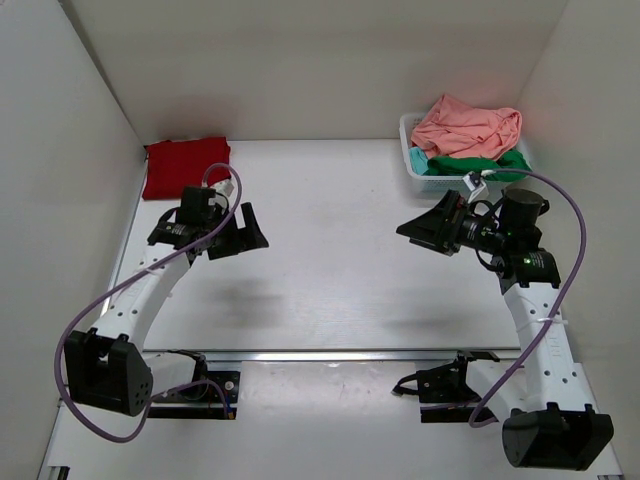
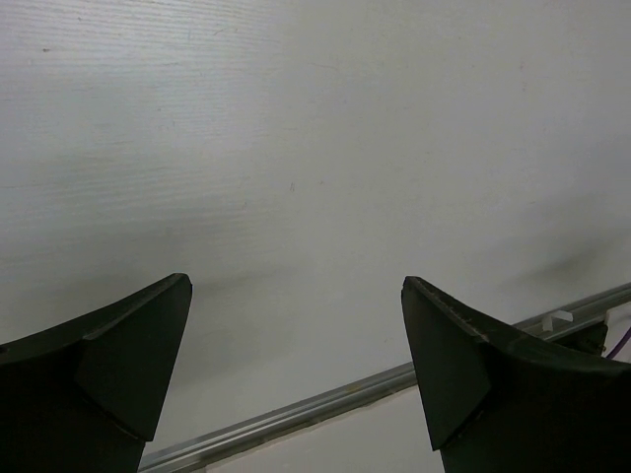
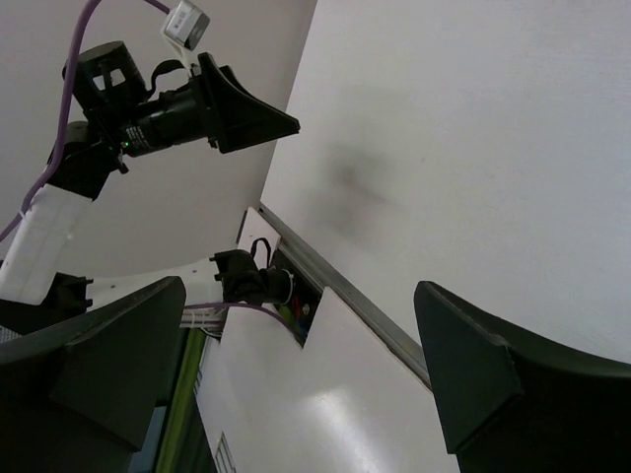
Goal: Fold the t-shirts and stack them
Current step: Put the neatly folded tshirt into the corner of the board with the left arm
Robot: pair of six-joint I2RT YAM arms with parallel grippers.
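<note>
A dark red t-shirt (image 1: pixel 184 164) lies folded at the far left corner of the table. A salmon pink t-shirt (image 1: pixel 466 126) is crumpled on top of a green t-shirt (image 1: pixel 470 166) in the white lattice basket (image 1: pixel 410 152) at the far right. My left gripper (image 1: pixel 243 234) is open and empty, above bare table, right of and nearer than the red shirt; in the left wrist view (image 2: pixel 296 286) the table and a metal rail show between its fingers. My right gripper (image 1: pixel 422 227) is open and empty, nearer than the basket, pointing left; it also shows in the right wrist view (image 3: pixel 301 291).
White walls close the table on the left, back and right. A metal rail (image 1: pixel 330 354) runs across near the arm bases. The left arm (image 3: pixel 148 103) shows in the right wrist view.
</note>
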